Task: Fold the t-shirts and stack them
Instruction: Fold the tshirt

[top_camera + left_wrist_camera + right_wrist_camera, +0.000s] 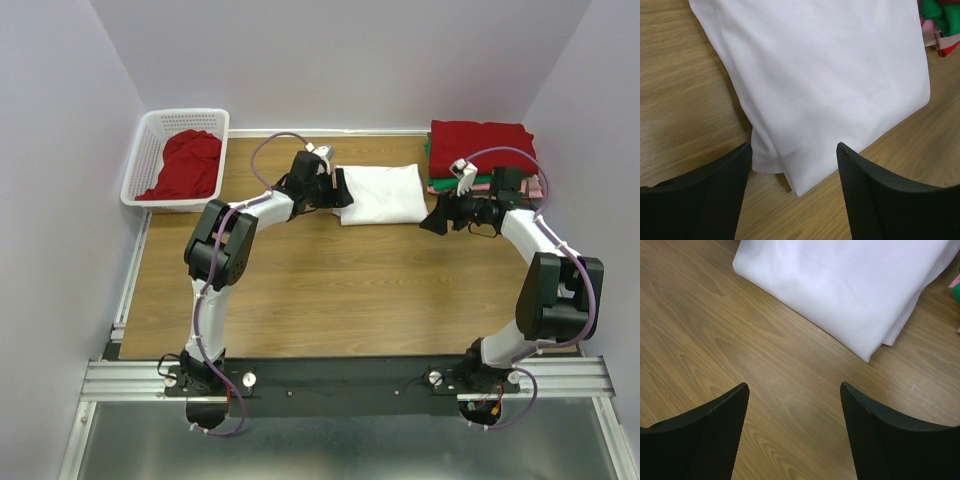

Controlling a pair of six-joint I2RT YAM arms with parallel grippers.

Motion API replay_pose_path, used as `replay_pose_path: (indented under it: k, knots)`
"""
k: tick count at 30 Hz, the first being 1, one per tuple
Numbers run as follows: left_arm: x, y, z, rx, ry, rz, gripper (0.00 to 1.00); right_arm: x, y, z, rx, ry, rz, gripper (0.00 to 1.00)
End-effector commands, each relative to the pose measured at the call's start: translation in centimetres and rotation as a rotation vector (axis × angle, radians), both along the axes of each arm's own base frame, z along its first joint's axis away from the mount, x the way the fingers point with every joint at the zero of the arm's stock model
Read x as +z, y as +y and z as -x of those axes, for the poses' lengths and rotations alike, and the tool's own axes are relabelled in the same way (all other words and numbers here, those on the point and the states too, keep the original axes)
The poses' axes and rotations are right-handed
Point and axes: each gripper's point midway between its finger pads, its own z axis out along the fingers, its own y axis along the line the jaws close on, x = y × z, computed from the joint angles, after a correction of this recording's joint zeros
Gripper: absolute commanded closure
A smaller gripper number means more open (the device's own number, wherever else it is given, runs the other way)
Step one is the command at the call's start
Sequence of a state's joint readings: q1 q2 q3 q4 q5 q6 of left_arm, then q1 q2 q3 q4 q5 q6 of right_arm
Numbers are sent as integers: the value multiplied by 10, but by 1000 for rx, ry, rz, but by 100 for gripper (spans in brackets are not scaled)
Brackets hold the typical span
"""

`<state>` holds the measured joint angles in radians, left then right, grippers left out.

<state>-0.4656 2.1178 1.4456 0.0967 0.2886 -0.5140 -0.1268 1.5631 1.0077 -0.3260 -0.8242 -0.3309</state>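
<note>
A folded white t-shirt (380,194) lies flat at the back middle of the table, also filling the left wrist view (825,75) and the top of the right wrist view (850,285). My left gripper (342,190) stands open at its left edge, a corner of the cloth lying between the jaws (792,150). My right gripper (432,218) is open just right of the shirt, over bare wood (794,387), nothing between its fingers. A stack of folded t-shirts (482,150), red on top with green and pink below, sits at the back right.
A white lattice basket (150,140) at the back left holds a crumpled red t-shirt (185,165). Purple walls close in the table on three sides. Bare wooden tabletop (350,290) spreads in front of the shirts.
</note>
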Motion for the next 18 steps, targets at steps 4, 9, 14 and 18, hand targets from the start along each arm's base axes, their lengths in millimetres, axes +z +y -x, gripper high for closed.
replay_pose_path:
  k: [4,9,14,18]
  knots:
    - [-15,-8,2,12,37,-27,24,6,0,4,15,-25,-16,20]
    - [-20,-9,6,5,47,-40,24,6,0,4,14,-26,-19,20]
    - [-23,-11,10,-1,57,-42,24,7,-2,4,11,-28,-21,20]
    - [-24,-14,13,-6,63,-41,24,7,-2,4,11,-28,-22,20]
